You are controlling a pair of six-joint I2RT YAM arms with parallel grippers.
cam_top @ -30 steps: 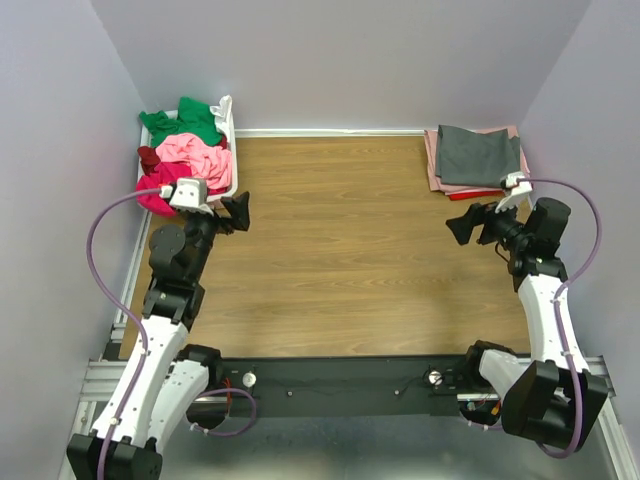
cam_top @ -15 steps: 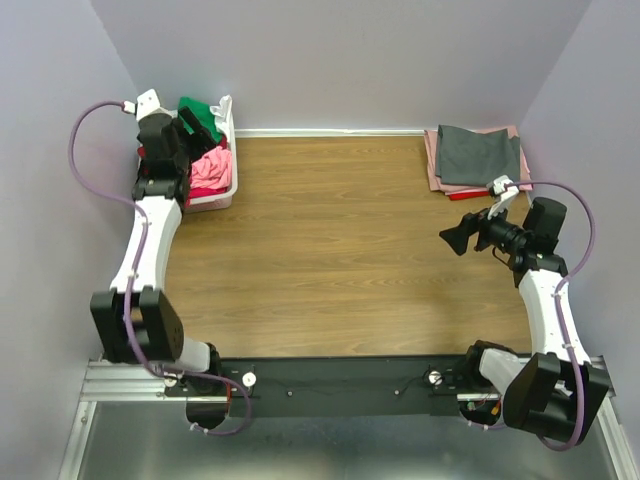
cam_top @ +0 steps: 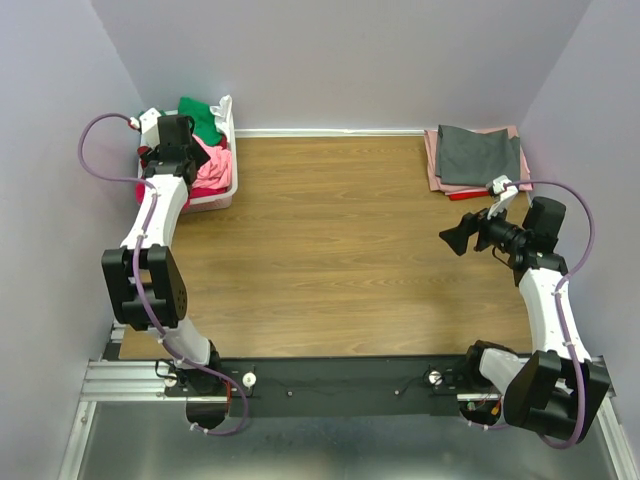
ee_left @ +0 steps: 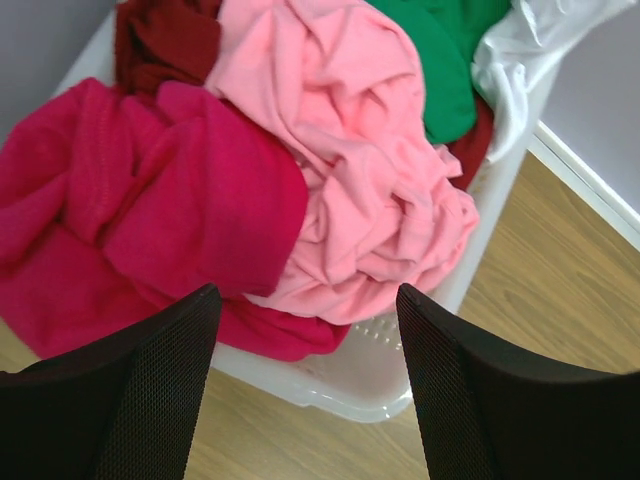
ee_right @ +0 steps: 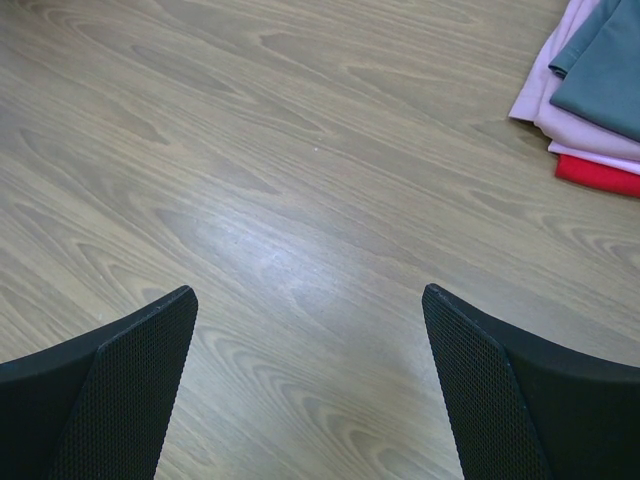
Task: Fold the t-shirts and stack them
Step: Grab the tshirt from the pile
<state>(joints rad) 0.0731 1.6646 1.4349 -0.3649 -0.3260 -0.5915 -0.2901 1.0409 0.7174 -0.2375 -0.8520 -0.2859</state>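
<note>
Overhead, eight t-shirts in two groups. Five crumpled in one white slatted basket (ee_left: 370,370) at the far left corner of the surface (cam_top: 340,240): crimson-pink t-shirt (ee_left: 130,210) spilling over the near-left rim, light pink t-shirt (ee_left: 350,170) heaped in the middle, green t-shirt, maroon t-shirt and white t-shirt behind. Three folded and stacked at the far right corner: grey t-shirt (cam_top: 478,155) on top, dusty pink t-shirt (ee_right: 560,105) beneath, red t-shirt (ee_right: 600,175) lowest, only its edge showing. Two arms, one per side. Left fingers (ee_left: 120,400) spread apart above the basket's near rim, gripping nothing, crimson-pink and light pink cloth framed between them. Right fingers (ee_right: 100,390) wide apart over bare wood, near the stack but not touching it, holding nothing. Between basket and stack, a broad open stretch of wood-grain surface; walls close along the left, far and right edges, basket hard against the left wall.
</note>
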